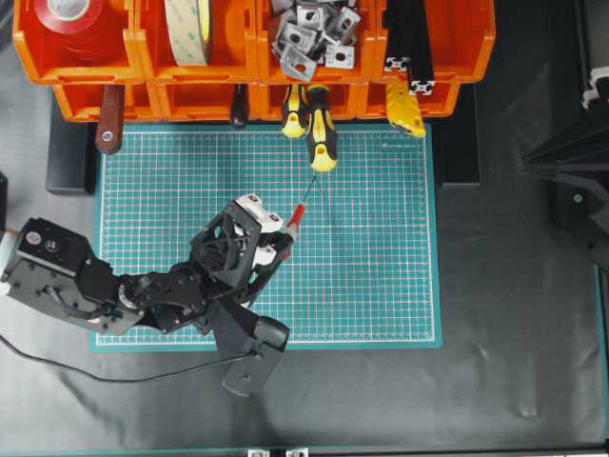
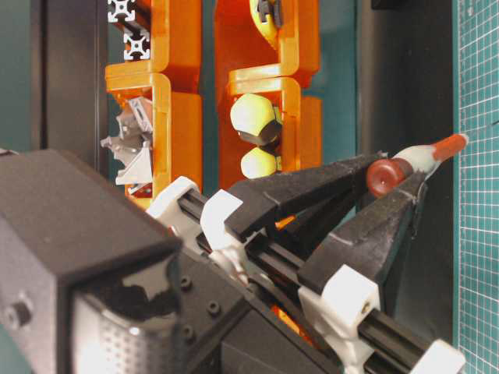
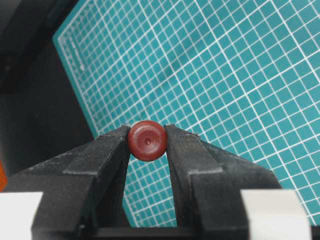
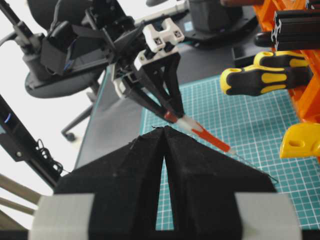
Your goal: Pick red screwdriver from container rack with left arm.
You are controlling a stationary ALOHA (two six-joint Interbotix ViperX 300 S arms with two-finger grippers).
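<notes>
Red screwdriver (image 1: 296,219): clear of container rack (image 1: 247,57), frame centre above green cutting mat (image 1: 381,286). Left gripper (image 1: 284,231) clamped on handle end; shaft points upper right, toward rack. Right gripper (image 4: 164,131) fingers together, idle

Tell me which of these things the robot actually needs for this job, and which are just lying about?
Needed:
- red screwdriver, clamped in the left gripper
- container rack it came from
- green cutting mat to lay it on

Lying about:
- yellow-and-black screwdrivers
- brown-handled tool
- tape rolls
- metal brackets
- right gripper, shut on nothing
</notes>
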